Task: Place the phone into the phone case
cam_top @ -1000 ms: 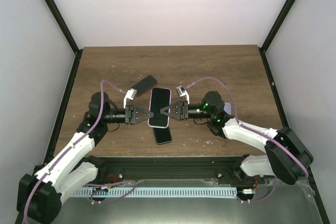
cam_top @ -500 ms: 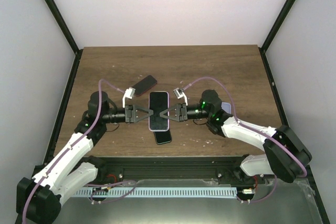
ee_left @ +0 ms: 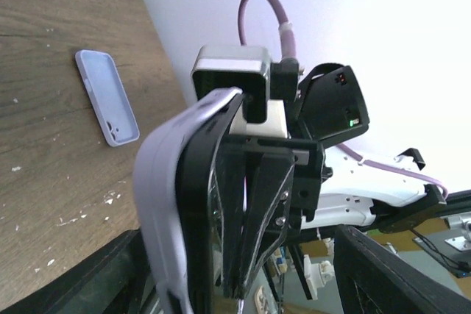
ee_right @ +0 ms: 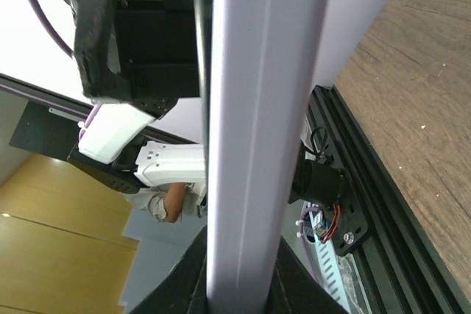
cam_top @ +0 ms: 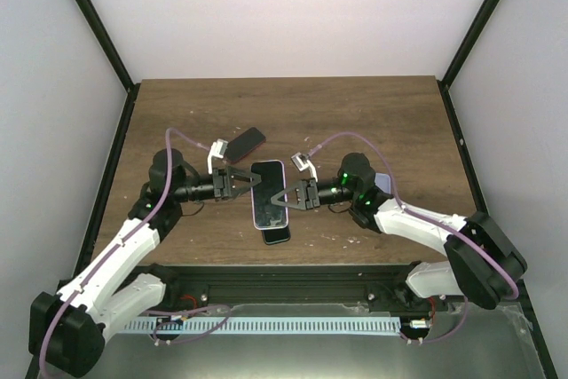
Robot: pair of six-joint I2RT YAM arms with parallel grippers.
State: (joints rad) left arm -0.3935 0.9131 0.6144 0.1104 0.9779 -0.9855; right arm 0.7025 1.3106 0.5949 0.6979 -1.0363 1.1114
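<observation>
Brown wooden table (cam_top: 355,113) and white walls make the scene we see. Above the table's middle, the right gripper (cam_top: 282,199) is clamped on the right edge of the lilac plastic phone case (ee_left: 158,211). The flat black phone (cam_top: 268,194) sits in this case, screen up; we cannot tell if it is fully seated. The left gripper (cam_top: 241,181) has its fingers spread apart near the case's left edge and grips nothing. A second black phone (cam_top: 277,235) lies on the table just below. An empty lilac case (ee_left: 107,97) rests beside the right arm.
</observation>
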